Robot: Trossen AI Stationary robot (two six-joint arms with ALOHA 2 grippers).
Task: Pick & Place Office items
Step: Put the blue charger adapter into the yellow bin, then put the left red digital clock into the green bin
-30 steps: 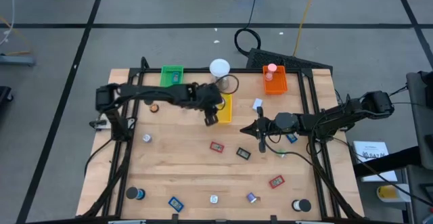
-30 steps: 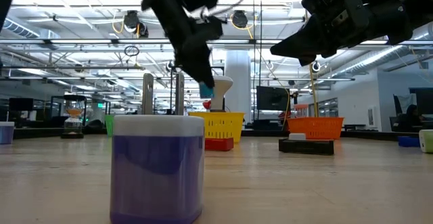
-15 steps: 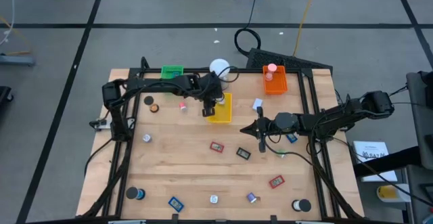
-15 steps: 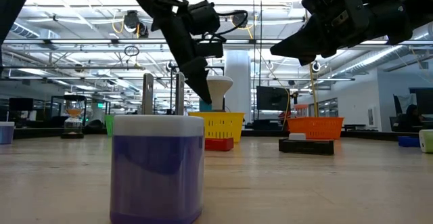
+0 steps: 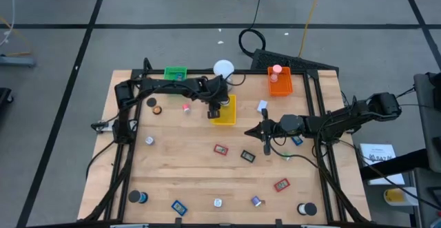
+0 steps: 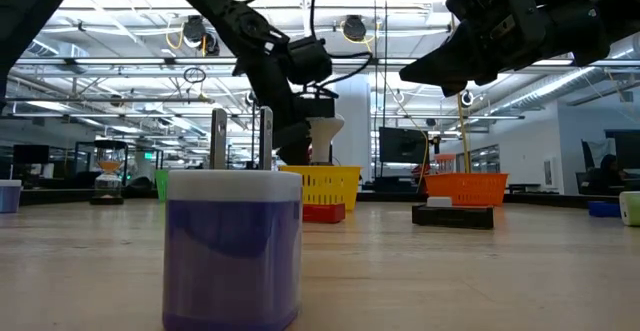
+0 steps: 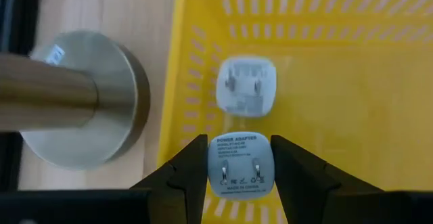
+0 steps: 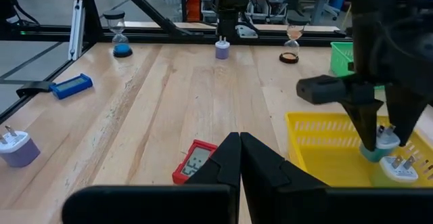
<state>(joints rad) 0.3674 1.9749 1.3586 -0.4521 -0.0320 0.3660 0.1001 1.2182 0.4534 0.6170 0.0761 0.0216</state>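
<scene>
Left pincer (image 7: 238, 176) gripping a white power adapter (image 7: 239, 166) over the yellow tray (image 5: 225, 111)

Wooden tabletop (image 5: 193, 173) on a grey floor with dark lines; low view shows an open hall behind with ceiling lights. Held adapter sits between the fingers (image 7: 186, 173), prongs facing the wrist camera — a second white adapter (image 7: 247, 85) lies in the tray, prongs also up. Left wrist view alone shows the metal cylinder's base (image 7: 81, 102) just beside the tray. Right pincer (image 5: 265, 133) closed, empty, hanging mid-table. Other items scattered: red piece (image 5: 220, 149), blue piece (image 5: 179, 206), purple adapter (image 6: 232, 246)
</scene>
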